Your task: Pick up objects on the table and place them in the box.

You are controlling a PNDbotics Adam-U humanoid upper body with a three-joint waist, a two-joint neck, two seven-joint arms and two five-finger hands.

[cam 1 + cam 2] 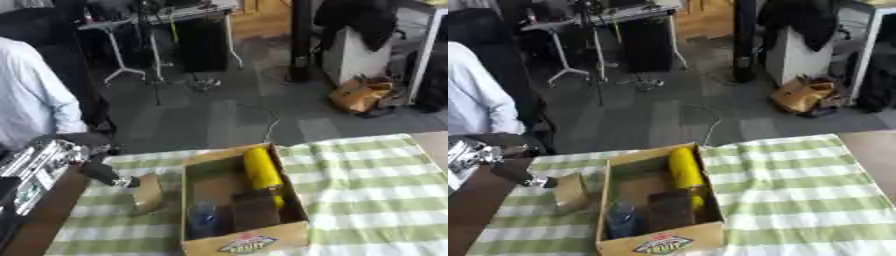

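An open cardboard box (294, 200) stands on the green-and-white checked cloth. Inside it lie a yellow cylinder (261, 170) along the right wall, a dark brown block (255, 210) and a bluish thing (203, 216) at the front. Left of the box a tan block-shaped object (147, 193) sits just above or on the cloth. My left hand (103, 173), black with a silver tip, comes in from the left and is open above the object. My right hand shows in neither view.
The checked cloth (367, 200) spreads wide to the right of the box. Bare brown table (44, 215) shows at the left edge. A person in a light shirt (31, 100) sits at the far left. Beyond the table lie grey floor, stands and bags.
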